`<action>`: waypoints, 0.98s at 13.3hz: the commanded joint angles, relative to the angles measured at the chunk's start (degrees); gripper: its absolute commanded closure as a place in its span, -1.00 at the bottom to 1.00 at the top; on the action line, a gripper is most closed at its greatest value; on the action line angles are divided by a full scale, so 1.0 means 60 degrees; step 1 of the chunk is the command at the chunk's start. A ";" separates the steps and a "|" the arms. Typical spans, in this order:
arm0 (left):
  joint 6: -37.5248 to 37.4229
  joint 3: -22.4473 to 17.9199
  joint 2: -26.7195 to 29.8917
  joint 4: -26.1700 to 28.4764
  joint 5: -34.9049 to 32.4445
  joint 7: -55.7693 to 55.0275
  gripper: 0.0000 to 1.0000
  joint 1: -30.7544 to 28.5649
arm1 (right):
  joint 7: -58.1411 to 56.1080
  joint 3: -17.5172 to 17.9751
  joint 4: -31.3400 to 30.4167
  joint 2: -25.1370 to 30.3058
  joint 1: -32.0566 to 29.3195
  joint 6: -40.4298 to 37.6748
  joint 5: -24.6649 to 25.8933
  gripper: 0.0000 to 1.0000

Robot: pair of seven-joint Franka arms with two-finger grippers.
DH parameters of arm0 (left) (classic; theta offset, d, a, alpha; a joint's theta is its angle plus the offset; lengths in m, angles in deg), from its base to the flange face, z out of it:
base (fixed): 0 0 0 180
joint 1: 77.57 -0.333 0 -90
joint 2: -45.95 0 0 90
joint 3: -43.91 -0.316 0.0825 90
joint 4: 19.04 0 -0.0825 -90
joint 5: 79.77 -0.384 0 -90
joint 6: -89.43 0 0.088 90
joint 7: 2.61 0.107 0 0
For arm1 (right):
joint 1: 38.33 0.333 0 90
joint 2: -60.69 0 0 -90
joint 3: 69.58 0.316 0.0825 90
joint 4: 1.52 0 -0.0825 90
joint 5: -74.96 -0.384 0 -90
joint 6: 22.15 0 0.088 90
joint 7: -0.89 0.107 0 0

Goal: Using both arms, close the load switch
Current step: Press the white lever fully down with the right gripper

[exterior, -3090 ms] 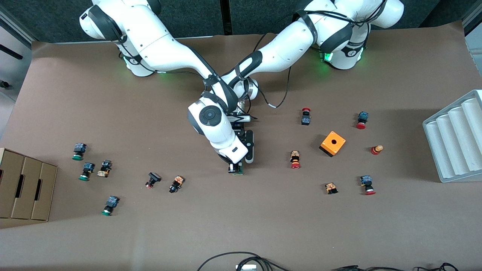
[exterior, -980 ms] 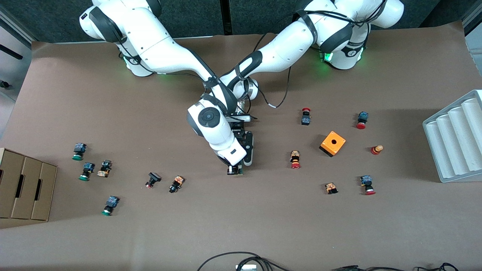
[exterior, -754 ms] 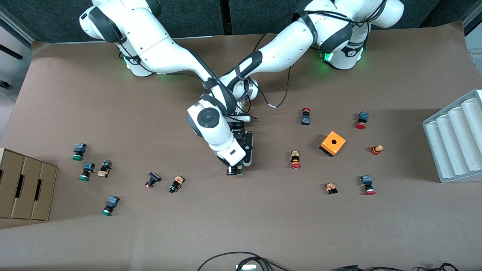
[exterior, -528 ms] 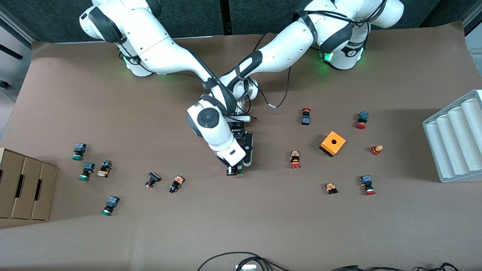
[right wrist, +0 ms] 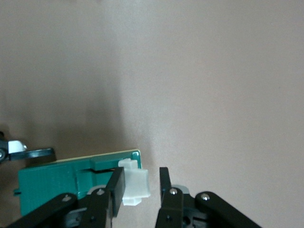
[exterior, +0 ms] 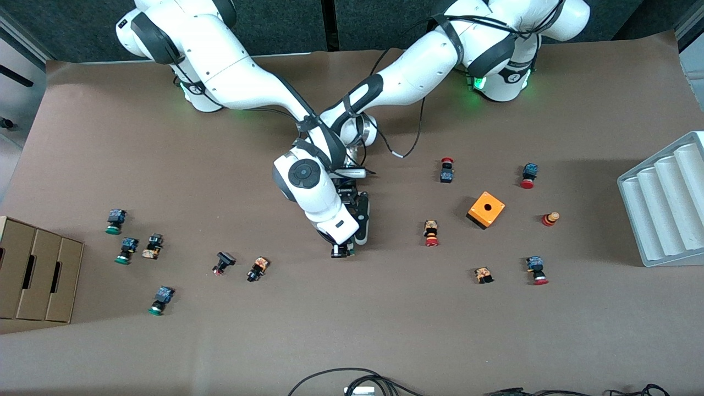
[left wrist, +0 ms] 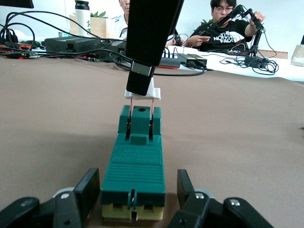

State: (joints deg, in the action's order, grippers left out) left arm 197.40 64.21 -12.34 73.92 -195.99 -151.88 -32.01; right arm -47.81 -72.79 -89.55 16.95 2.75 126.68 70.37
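The green load switch [left wrist: 135, 161] lies on the brown table near its middle; in the front view only its end [exterior: 342, 251] shows under the right arm's hand. My left gripper [left wrist: 137, 194] lies low with its fingers [left wrist: 88, 190] open on either side of the switch's body, a small gap on each side. It also shows in the front view [exterior: 355, 236]. My right gripper [right wrist: 140, 183] comes down over the white sliding piece [right wrist: 135, 185]. It is open around it: one finger [right wrist: 116, 185] touches the piece, the other stands apart.
Small red- and green-capped push-buttons lie scattered toward both ends of the table. An orange cube with a hole [exterior: 486, 209] sits toward the left arm's end, before a white ridged tray [exterior: 665, 203]. A cardboard box [exterior: 38, 275] stands at the right arm's end. Cables [exterior: 352, 379] lie at the front edge.
The right arm's hand has shifted very slightly down over the switch. The left arm has not visibly moved.
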 commanded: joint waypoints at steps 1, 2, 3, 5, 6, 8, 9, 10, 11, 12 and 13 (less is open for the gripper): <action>-0.0080 -0.0072 -0.0071 -0.0082 -0.0098 0.0006 -0.47 0.0156 | 0.0046 0.0051 0.0273 -0.0312 -0.0123 0.0245 0.0148 0.25; -0.0080 -0.0072 -0.0071 -0.0068 -0.0098 -0.0008 -0.47 0.0156 | 0.0031 0.0051 0.0331 -0.0341 -0.0167 0.0288 0.0148 0.25; -0.0080 -0.0072 -0.0071 -0.0082 -0.0098 -0.0008 -0.46 0.0156 | 0.0031 0.0051 0.0360 -0.0371 -0.0182 0.0289 0.0148 0.25; -0.0080 -0.0072 -0.0071 -0.0068 -0.0098 0.0007 -0.35 0.0156 | 0.0031 0.0051 0.0405 -0.0429 -0.0211 0.0303 0.0148 0.25; -0.0080 -0.0072 -0.0071 -0.0068 -0.0098 0.0007 -0.34 0.0156 | 0.0031 0.0051 0.0448 -0.0444 -0.0211 0.0304 0.0148 0.25; -0.0094 -0.0072 -0.0071 -0.0082 -0.0098 0.0007 -0.30 0.0156 | 0.0031 0.0051 0.0463 -0.0488 -0.0211 0.0304 0.0163 0.25; -0.0080 -0.0072 -0.0071 -0.0082 -0.0098 0.0007 -0.29 0.0156 | 0.0031 0.0051 0.0478 -0.0503 -0.0211 0.0304 0.0163 0.25; -0.0094 -0.0072 -0.0071 -0.0082 -0.0098 0.0007 -0.29 0.0156 | 0.0031 0.0051 0.0478 -0.0503 -0.0211 0.0304 0.0163 0.25; -0.0094 -0.0072 -0.0071 -0.0082 -0.0098 0.0007 -0.27 0.0156 | 0.0031 0.0051 0.0478 -0.0503 -0.0225 0.0318 0.0163 0.25; -0.0080 -0.0072 -0.0071 -0.0082 -0.0098 0.0007 -0.27 0.0156 | 0.0031 0.0051 0.0478 -0.0503 -0.0226 0.0318 0.0163 0.25; -0.0080 -0.0072 -0.0071 -0.0082 -0.0098 0.0007 -0.21 0.0156 | 0.0031 0.0051 0.0478 -0.0503 -0.0226 0.0318 0.0163 0.25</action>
State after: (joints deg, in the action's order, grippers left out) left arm 197.32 64.21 -12.34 73.92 -195.99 -151.84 -31.97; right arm -47.81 -72.79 -88.45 15.71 2.28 127.29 70.37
